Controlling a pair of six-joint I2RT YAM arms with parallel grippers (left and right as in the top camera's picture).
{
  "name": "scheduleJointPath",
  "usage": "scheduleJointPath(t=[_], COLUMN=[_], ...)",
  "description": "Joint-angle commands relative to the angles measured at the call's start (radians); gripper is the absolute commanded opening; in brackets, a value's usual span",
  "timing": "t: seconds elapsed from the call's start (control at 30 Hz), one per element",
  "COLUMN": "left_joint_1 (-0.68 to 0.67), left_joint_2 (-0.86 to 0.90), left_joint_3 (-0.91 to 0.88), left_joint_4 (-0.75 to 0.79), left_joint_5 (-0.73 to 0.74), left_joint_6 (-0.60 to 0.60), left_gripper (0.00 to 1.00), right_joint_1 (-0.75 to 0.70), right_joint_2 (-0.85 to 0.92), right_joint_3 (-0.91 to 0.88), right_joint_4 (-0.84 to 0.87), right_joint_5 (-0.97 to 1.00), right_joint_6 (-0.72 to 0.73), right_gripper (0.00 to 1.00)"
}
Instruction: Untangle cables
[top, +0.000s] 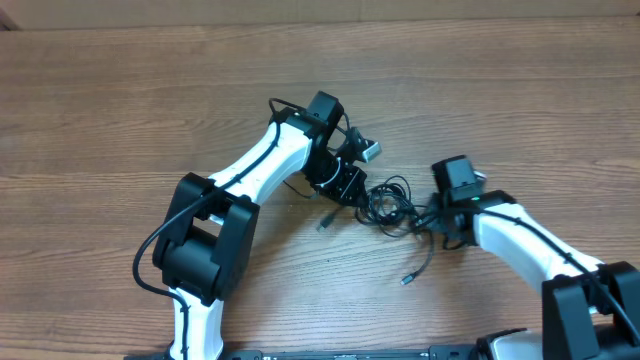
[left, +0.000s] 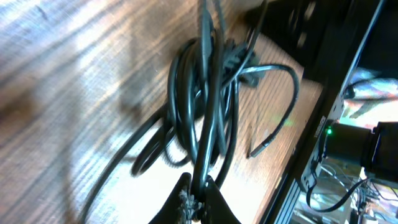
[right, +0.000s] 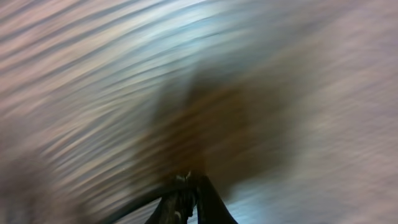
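Note that the cables (top: 390, 203) lie as one knotted bundle on the wooden table (top: 120, 110) between the two arms, with loops crossing one another and loose plug ends (top: 405, 281) trailing free, one of them toward the near edge. The left gripper (left: 198, 198) has its jaws closed on a strand at the bundle's left side, and the right gripper (right: 189, 202) has its jaws closed, apparently on a dark strand at the right side, though that view is blurred. Treat the task as barely begun: no cable is separated yet, so every one is left to draw out.
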Motion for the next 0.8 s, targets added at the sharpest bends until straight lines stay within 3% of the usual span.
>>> scheduleJointPath(t=[0.0,0.1,0.23,0.5,0.77], left_joint_1=[0.004,0.004,0.004,0.004,0.004], left_joint_2=[0.014,0.014,0.014,0.014,0.014], left_joint_3=[0.015,0.015,0.015,0.015,0.015], left_joint_4=[-0.016,-0.016,-0.016,-0.014,-0.022], left_joint_5=[-0.051,-0.051,-0.051,-0.051,-0.112], left_joint_6=[0.026,0.026,0.026,0.026,0.026], left_gripper=[0.04,0.04,0.04,0.04,0.04], right_joint_1=[-0.112,-0.176,-0.239,-0.277,-0.277], right_joint_2=[0.024,0.024,0.024,0.024,0.024], right_joint_3=[-0.026,-0.026,-0.026,-0.026,-0.026], right_joint_4=[-0.047,-0.054,-0.054,-0.054,-0.057], right_joint_5=[0.149,0.117,0.070,0.053,0.047], right_joint_6=[0.167,0.167,0.167,0.167,0.169], right_gripper=[0.07,0.19,0.23,0.41,0.43])
